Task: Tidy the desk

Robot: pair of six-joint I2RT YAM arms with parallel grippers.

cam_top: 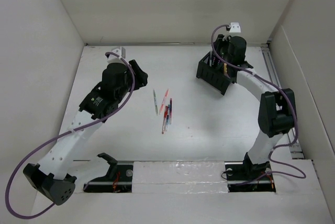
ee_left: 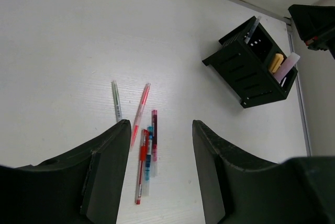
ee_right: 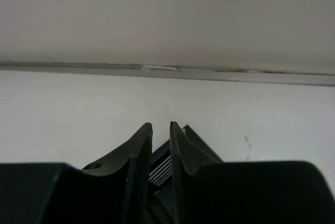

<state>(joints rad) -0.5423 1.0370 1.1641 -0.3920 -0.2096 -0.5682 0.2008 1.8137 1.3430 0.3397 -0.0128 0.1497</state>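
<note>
Seemingly a deposit: right claw [ee_right: 160, 125], barely parted, empty, over the pen holder [ee_left: 251, 67]. Next the released left claw [ee_left: 159, 124] should descend on loose pens [ee_left: 148, 150] (middle of the bench [ee_left: 63, 35] beneath both arms).

- Large flat matte white desk [cam_top: 209, 130], enclosed by white walls.
- Loose cluster of thin red, pink, blue and pale green pens [ee_left: 148, 153] near its centre.
- Black slotted plastic pen holder [cam_top: 210, 75], at two o'clock from the pens.
</note>
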